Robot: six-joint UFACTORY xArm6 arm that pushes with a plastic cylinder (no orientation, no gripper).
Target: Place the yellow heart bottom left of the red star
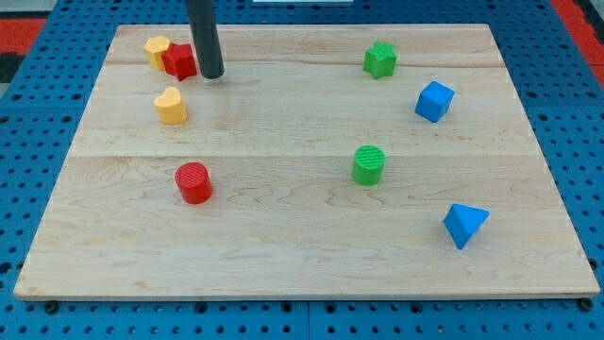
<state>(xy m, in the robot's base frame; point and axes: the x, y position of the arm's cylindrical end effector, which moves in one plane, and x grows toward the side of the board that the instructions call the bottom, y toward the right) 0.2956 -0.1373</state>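
Note:
The red star [178, 61] lies near the board's top left corner. A yellow block [157, 49], its shape unclear, touches the star's upper left side. The yellow heart [171, 106] lies below the star, slightly to its left, with a small gap between them. My tip [211, 74] rests on the board just right of the red star, close to it or touching it, and up and to the right of the yellow heart.
A red cylinder [193, 182] stands lower on the left half. On the right half are a green star [379, 59], a blue cube [434, 101], a green cylinder [369, 164] and a blue triangular block [464, 225]. The wooden board [302, 264] lies on blue pegboard.

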